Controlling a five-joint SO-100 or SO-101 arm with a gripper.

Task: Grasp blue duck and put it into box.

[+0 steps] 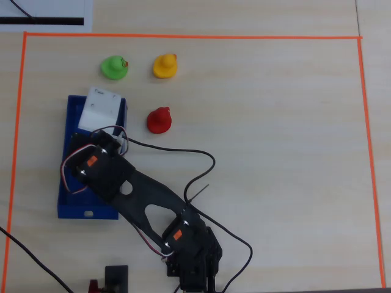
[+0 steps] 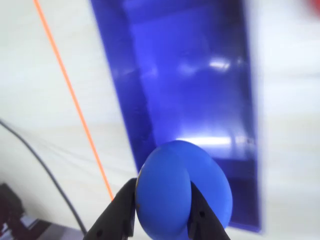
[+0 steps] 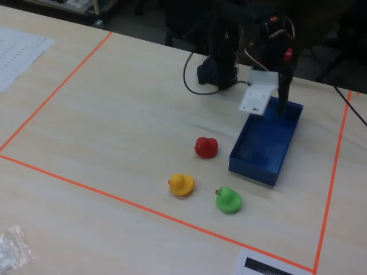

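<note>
In the wrist view my gripper (image 2: 161, 196) is shut on the blue duck (image 2: 182, 192). Its black fingers (image 2: 117, 215) press the duck's sides. The duck hangs above the near end of the long blue box (image 2: 131, 100), whose floor shows bare beyond it. In the overhead view the arm (image 1: 101, 165) and the white wrist camera (image 1: 102, 110) cover the upper part of the box (image 1: 64, 204) and hide the duck. In the fixed view the gripper (image 3: 281, 106) reaches down over the far end of the box (image 3: 252, 166); the duck is hidden there.
A red duck (image 1: 159, 120) sits just right of the box, with a green duck (image 1: 114, 67) and a yellow duck (image 1: 165, 66) above it in the overhead view. Orange tape (image 1: 183, 36) frames the table. A black cable (image 1: 204, 165) loops beside the arm.
</note>
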